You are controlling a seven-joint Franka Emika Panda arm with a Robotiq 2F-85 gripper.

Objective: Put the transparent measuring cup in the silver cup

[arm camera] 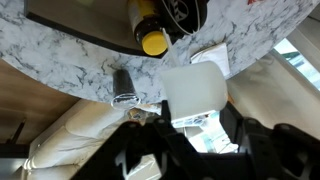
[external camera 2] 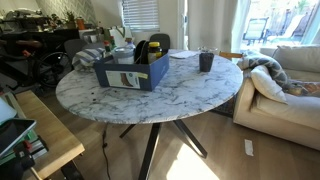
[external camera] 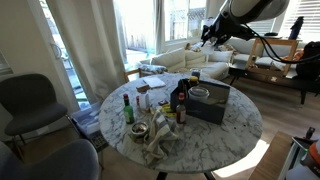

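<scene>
In the wrist view my gripper is shut on the transparent measuring cup, a pale translucent cup held between both fingers, high above the table edge. The silver cup stands upright on the marble near the table's rim, to the left of the held cup and apart from it. In an exterior view the gripper hangs well above the far side of the table, and the silver cup is small there. In an exterior view the cup looks dark, and the arm is out of frame.
The round marble table carries a blue box, several bottles and a crumpled towel. A yellow-capped bottle stands near the silver cup. A sofa lies beyond the table edge, and chairs stand nearby.
</scene>
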